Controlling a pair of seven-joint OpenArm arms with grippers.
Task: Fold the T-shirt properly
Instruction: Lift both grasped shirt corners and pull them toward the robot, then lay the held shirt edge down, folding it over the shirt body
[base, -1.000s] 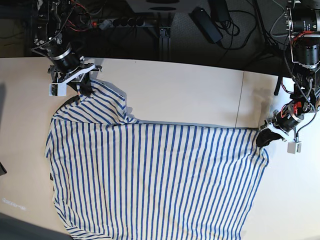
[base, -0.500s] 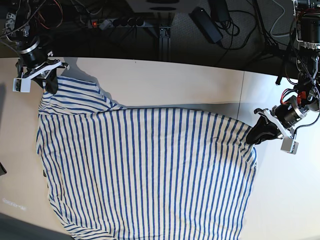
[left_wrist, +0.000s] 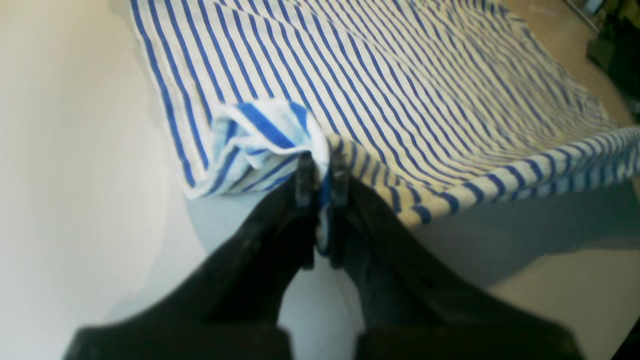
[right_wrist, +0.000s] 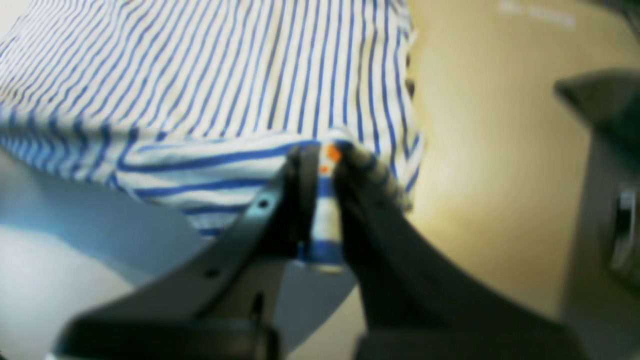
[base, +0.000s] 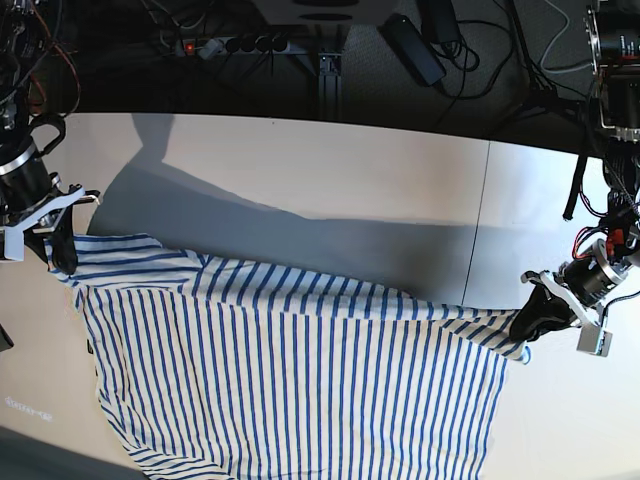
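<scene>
The T-shirt, white with thin blue stripes, is lifted along its far edge and hangs toward the front of the table. My left gripper, at the right of the base view, is shut on one corner of the T-shirt; the left wrist view shows cloth pinched in my gripper. My right gripper, at the left of the base view, is shut on the other corner; the right wrist view shows the cloth in my gripper.
A seam splits the table top at the right. Behind the table's far edge lie a power strip, a black adapter and cables. The T-shirt casts a wide shadow on the table.
Both grippers have moved toward the front of the table with the T-shirt's corners. The far edge is now raised off the table and stretched between them.
</scene>
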